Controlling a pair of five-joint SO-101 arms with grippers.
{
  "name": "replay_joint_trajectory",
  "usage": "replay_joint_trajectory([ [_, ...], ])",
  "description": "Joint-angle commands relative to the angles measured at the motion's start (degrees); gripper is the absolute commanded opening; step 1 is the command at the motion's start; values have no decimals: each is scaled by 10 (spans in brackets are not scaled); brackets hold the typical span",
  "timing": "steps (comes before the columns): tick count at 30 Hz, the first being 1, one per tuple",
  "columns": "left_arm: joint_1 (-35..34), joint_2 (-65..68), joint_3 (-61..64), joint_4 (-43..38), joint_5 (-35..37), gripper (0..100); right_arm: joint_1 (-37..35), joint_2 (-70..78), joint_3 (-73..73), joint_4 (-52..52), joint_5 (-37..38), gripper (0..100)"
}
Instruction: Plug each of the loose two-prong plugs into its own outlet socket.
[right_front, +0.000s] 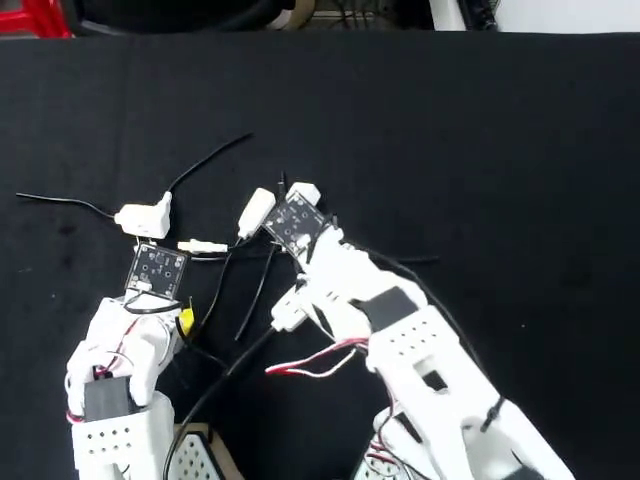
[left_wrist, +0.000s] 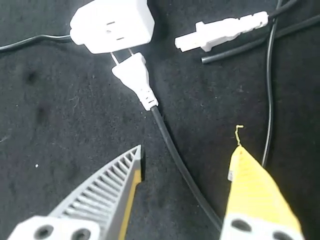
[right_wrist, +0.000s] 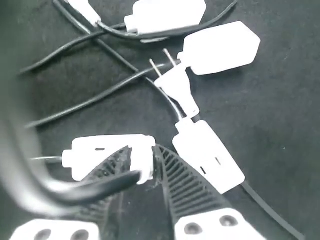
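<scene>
The left gripper (left_wrist: 187, 155) is wide open and holds nothing, its fingers either side of a black cord (left_wrist: 175, 150). The cord's plug (left_wrist: 132, 75) lies ahead, prongs touching the left socket (left_wrist: 111, 25). The right gripper (right_wrist: 145, 157) is clamped on a white connector (right_wrist: 100, 152), with a loose plug (right_wrist: 175, 82) nearby. The black table (right_front: 500, 130) extends well beyond the cables.

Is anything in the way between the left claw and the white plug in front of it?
No, nothing visible. The left gripper is open, and only the plug's own black cable runs over the black cloth between its fingers up to the white plug, whose prongs lie against the outlet socket's edge.
</scene>
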Motion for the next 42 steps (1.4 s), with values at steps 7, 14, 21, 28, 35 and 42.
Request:
replay_joint_trajectory([
  [7, 7, -4, 11, -9, -40, 275, -9, 14, -52, 31, -9, 11],
  [14, 7, -4, 11, -10, -41, 275, -11, 15, -43, 30, -31, 11],
  [21, 7, -4, 11, -11, -41, 275, -11, 15, -41, 32, -46, 11],
  [28, 8, -4, 11, -11, -41, 275, -19, 15, -68, 74, -47, 11],
  [35, 8, -4, 11, -11, -41, 275, -33, 15, -66, 76, -47, 11],
  [42, 8, -4, 11, -11, -41, 275, -30, 15, -60, 58, -46, 11],
])
